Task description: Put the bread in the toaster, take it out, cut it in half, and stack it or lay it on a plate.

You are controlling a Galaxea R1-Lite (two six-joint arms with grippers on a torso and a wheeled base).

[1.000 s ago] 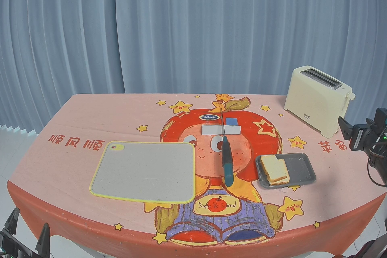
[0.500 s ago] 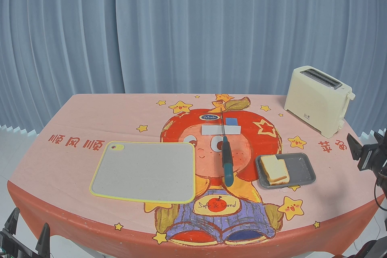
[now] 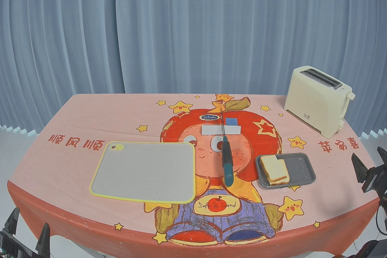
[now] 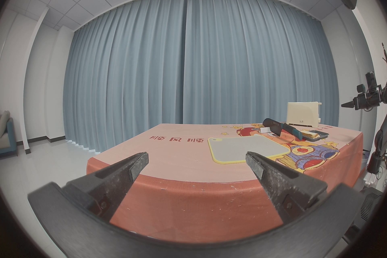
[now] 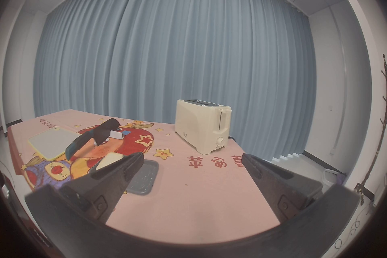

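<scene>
1. The pale, square stacked bread slices point(image 3: 275, 169) sit at the left end of a dark grey rectangular tray point(image 3: 304, 172), over on the table's right side.
2. The cream two-slot toaster point(image 3: 318, 102) stands further back, near the far right corner.
3. A teal-handled knife point(image 3: 227, 156) lies between the tray and a grey yellow-rimmed cutting board point(image 3: 145, 170).
4. The left gripper point(image 4: 196, 159) hangs off the near left edge with its fingers spread wide, holding nothing.
5. The right gripper point(image 5: 192, 158) sits off the right edge, spread wide too.

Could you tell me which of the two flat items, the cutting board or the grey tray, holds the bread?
The grey tray holds the bread; the yellow-rimmed cutting board, left of the knife, is bare.
</scene>
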